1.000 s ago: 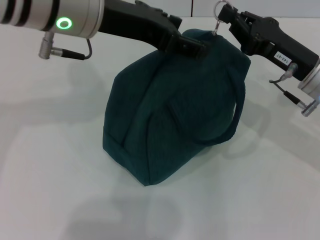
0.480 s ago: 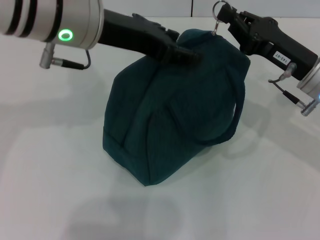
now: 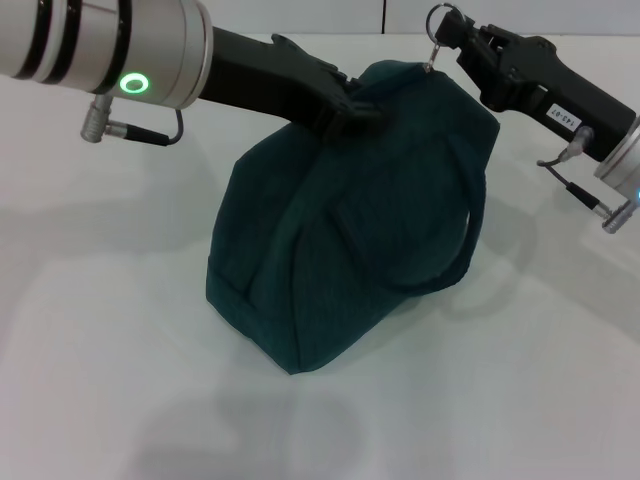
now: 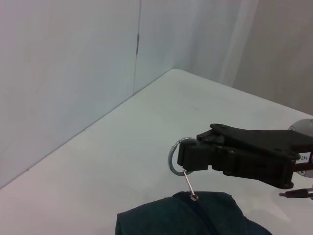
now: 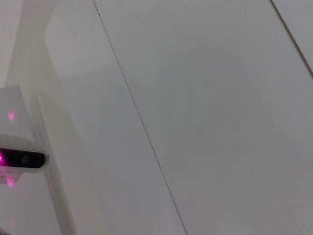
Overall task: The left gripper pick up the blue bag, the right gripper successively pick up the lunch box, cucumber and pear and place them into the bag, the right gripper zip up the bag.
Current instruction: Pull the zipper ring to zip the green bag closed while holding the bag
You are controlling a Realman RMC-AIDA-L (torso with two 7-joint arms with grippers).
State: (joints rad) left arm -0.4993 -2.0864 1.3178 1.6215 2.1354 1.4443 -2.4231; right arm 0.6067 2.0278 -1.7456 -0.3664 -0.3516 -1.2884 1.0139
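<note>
The blue bag stands on the white table, its top closed; its top edge also shows in the left wrist view. My right gripper is above the bag's far top corner, shut on the ring zipper pull. The left wrist view shows the same right gripper pinching the ring, with the pull's link running down to the zip. My left gripper lies against the bag's top near its middle. One loop handle hangs down the bag's right side. The lunch box, cucumber and pear are out of view.
The white table extends around the bag. A pale wall stands behind the table. The right wrist view shows only wall panels and a small device with pink lights.
My left gripper has slid back to the left along the bag's top. The right gripper and the bag have stayed in place.
</note>
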